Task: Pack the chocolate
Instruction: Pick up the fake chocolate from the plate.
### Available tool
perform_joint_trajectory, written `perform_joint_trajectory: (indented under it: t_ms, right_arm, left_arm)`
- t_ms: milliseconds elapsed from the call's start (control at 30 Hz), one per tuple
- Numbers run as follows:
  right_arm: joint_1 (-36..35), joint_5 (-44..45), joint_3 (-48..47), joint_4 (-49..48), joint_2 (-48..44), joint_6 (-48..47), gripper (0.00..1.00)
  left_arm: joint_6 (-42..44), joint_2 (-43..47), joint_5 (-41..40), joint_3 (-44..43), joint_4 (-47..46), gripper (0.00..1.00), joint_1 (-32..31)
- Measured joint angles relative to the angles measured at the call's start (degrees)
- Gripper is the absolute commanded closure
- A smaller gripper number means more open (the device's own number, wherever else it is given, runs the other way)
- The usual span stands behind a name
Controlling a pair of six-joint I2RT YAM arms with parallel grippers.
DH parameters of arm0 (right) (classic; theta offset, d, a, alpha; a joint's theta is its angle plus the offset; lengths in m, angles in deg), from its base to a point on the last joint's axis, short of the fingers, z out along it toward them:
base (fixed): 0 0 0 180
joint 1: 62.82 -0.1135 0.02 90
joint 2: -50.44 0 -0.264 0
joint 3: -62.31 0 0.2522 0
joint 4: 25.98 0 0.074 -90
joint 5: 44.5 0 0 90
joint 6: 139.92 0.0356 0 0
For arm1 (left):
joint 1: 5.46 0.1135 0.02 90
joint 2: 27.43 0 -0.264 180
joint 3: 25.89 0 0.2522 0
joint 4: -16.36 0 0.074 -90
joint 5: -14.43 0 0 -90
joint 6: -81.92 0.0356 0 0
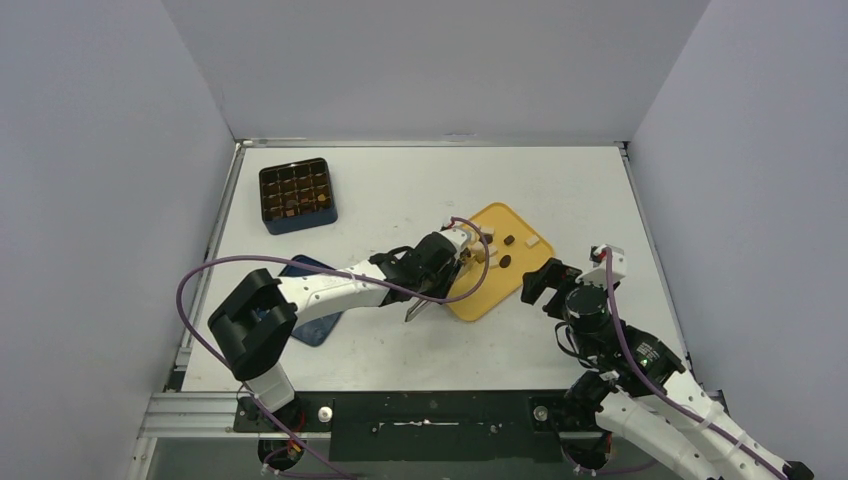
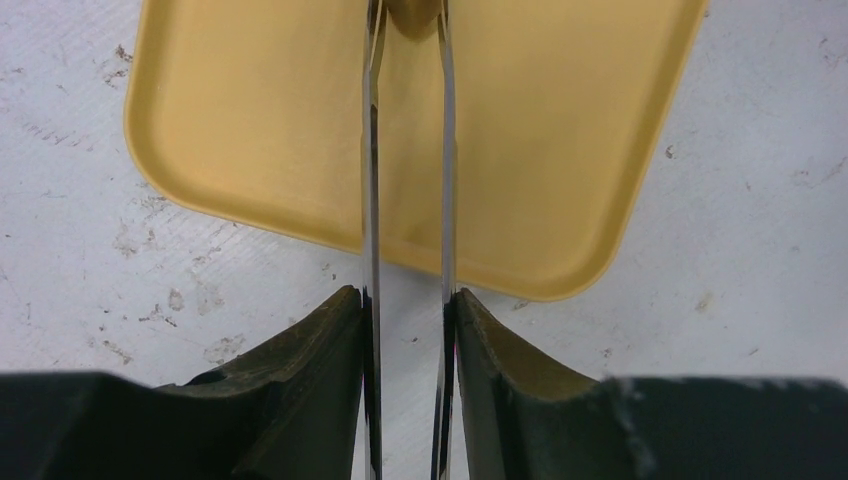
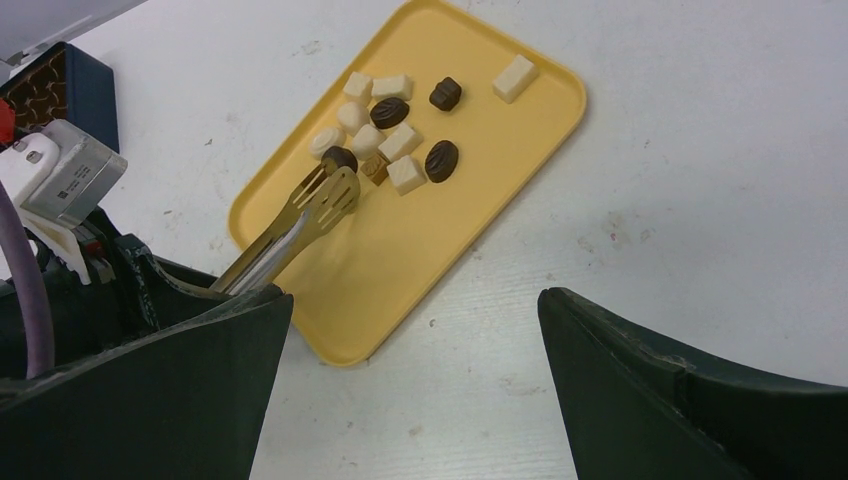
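Observation:
The chocolate (image 3: pixel 400 140) lies as several small dark, mid-brown and cream pieces on the far half of the yellow tray (image 3: pixel 400 250); both also show in the top view, chocolate (image 1: pixel 507 243) on tray (image 1: pixel 478 300). My left gripper (image 2: pixel 408 320) is shut on long metal tongs (image 2: pixel 372 200), whose tips (image 3: pixel 328 195) sit on the tray beside a dark piece (image 3: pixel 340 157) and a brown cube (image 3: pixel 375 168). I cannot tell whether the tips grip a piece. My right gripper (image 3: pixel 410 330) is open and empty over the table just off the tray's near right edge.
A dark box with a grid of compartments (image 1: pixel 297 194) stands at the far left, a few pieces in it. A blue lid (image 1: pixel 318 325) lies under the left arm. Grey walls close in the table on three sides.

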Motion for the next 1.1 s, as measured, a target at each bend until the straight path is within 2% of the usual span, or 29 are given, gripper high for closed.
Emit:
perform_joint_trajectory:
  t_ms: [600, 1100]
  right_arm:
    - [-0.72, -0.13, 1.16, -1.27, -1.27, -0.09, 0.0]
    - [-3.52, 0.46, 1.33, -1.25, -3.13, 0.0, 0.0]
  left_arm:
    - [-2.14, 1.44, -1.75, -0.07, 0.98, 0.75, -1.05]
    - [-2.95, 3.82, -6.69, -6.99, 10.69, 0.75, 0.2]
